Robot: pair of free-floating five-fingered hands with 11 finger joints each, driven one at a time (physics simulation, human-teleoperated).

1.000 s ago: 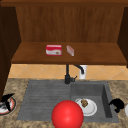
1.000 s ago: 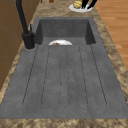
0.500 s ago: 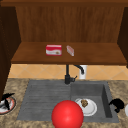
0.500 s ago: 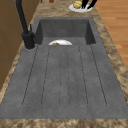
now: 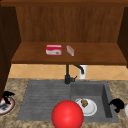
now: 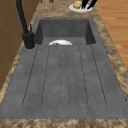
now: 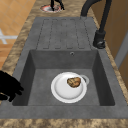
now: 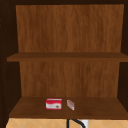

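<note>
red ball (image 5: 67, 115) sits low centre of the front view, hanging in front of the camera; being round, it has no long axis and points nowhere. beyond it, right of centre, a white plate (image 5: 88, 107) lies flat in the basin, carrying a brown morsel (image 7: 74, 82). right hand (image 5: 117, 104), fingers curled on nothing, hovers at the basin's right rim; left hand (image 5: 7, 96) hangs over a plate (image 5: 6, 107) on the table at far left, its fingers' state unclear. farthest, a red box (image 5: 53, 50) rests on the shelf (image 5: 100, 56).

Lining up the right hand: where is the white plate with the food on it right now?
The white plate lies on the floor of the sink basin, in the front view just left of the right hand, with the red ball at its left.
</note>
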